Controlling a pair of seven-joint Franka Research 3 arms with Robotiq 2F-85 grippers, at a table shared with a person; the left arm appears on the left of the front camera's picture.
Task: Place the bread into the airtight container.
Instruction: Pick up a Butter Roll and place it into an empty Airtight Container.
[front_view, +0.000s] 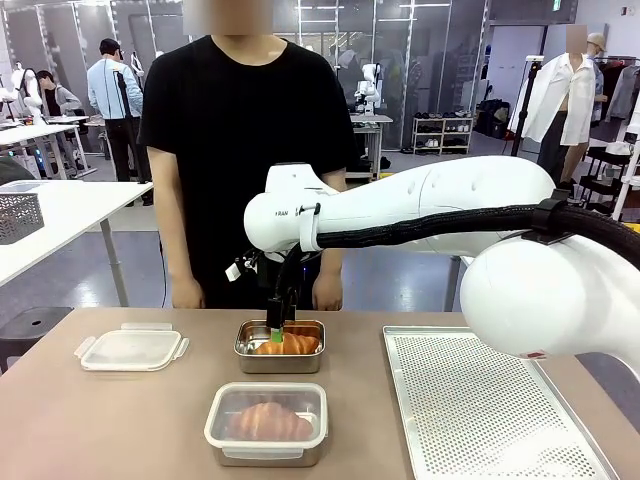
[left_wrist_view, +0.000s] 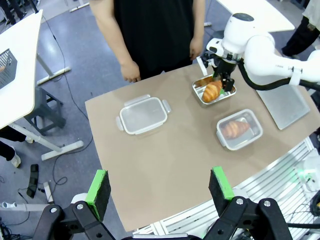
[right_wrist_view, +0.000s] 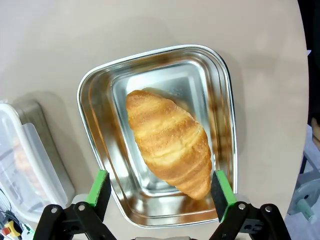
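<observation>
My right gripper (right_wrist_view: 159, 192) hangs spread wide just above the open steel container (right_wrist_view: 95, 100), and the croissant (right_wrist_view: 170, 142) already lies inside it, slantwise across the bottom, touching neither pad. My left gripper (left_wrist_view: 160, 187) is also spread and holding nothing, well back from the work and high over the near edge of the worktop (left_wrist_view: 165, 160).

The bread sits in the tin, so the risk I see now is in leaving it. One pointed end of the croissant lies close beside one of my green pads (right_wrist_view: 221, 187); if I lift askew or drift sideways, I judge that the pad could catch the crust and drag the bread against the wall, or nudge the light tin across the worktop toward the closed container (front_view: 266, 423) just beside it. A pad clipping the steel rim could tip the tin.

My right wrist view gives me the gap between pads, bread and rim, which the front view hides behind the fingers. The front view shows the person (front_view: 245, 150) standing at the far edge, hands hanging near the tin. The left wrist view lays out the whole worktop: the loose lid (left_wrist_view: 143, 114) lying well apart from the open tin, and the perforated tray (left_wrist_view: 287, 105) on the other side.
</observation>
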